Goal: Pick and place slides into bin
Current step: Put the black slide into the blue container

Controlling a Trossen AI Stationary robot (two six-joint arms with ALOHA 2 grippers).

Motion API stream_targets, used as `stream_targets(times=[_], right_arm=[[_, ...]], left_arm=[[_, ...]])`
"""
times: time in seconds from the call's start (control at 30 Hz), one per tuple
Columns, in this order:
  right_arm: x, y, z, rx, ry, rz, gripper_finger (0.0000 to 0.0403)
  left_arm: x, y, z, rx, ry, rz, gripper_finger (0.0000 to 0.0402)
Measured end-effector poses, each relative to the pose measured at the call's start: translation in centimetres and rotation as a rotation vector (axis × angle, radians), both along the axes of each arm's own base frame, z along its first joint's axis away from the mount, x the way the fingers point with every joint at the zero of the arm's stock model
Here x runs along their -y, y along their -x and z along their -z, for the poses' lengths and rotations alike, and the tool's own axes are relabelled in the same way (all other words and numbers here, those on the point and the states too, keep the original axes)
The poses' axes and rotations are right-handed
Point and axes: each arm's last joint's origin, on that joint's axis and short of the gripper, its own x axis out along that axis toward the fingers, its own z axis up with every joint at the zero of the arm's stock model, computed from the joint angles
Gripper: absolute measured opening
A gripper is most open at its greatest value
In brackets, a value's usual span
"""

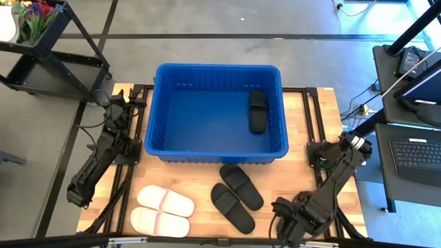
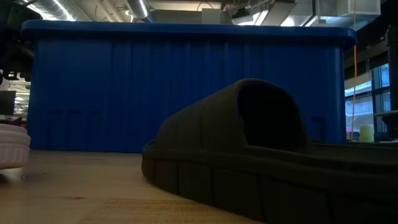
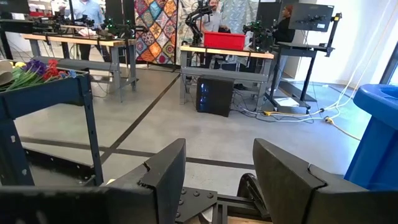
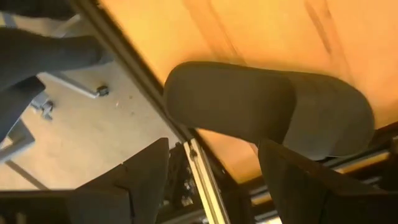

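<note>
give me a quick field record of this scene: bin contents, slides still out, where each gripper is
bin: blue bin at the table's far middle
in bin: one black slide, by its right wall
on table, black: two black slides side by side in front of the bin
on table, white: two white slides near the front left
left gripper: open, empty, parked at the table's left edge
right gripper: open, empty, at the front right, near the black pair
slides visible: five
</note>
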Motion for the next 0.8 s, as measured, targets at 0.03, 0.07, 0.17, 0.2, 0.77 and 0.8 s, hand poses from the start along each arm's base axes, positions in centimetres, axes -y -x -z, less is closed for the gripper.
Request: stream_targets(times=[0.03, 0.07, 0.17, 0.2, 0.77, 0.8], right_arm=[[-0.1, 0.1, 0.6, -0.003, 0.001, 0.016, 0.0248], [0.0, 0.1, 1.1, -0.010, 0.007, 0.035, 0.0248], [0.1, 0.2, 2.6, -0.022, 0.023, 0.054, 0.0248], [0.1, 0.1, 3.1, -0.016, 0.016, 0.056, 0.0248], [0.9, 0.0, 5.0, -0.063, -0.001, -0.003, 0.0248], [1.1, 0.1, 5.1, -0.083, 0.022, 0.000, 0.0248]], left_arm=[[0.0, 0.0, 0.0, 0.000, 0.000, 0.000, 0.0183], [0.0, 0.0, 0.0, 0.000, 0.000, 0.000, 0.0183], [0.0, 0.0, 0.0, 0.000, 0.000, 0.000, 0.0183], [0.0, 0.0, 0.0, 0.000, 0.000, 0.000, 0.0183], [0.0, 0.0, 0.0, 0.000, -0.001, 0.000, 0.0183], [0.0, 0.0, 0.0, 0.000, -0.001, 0.000, 0.0183]])
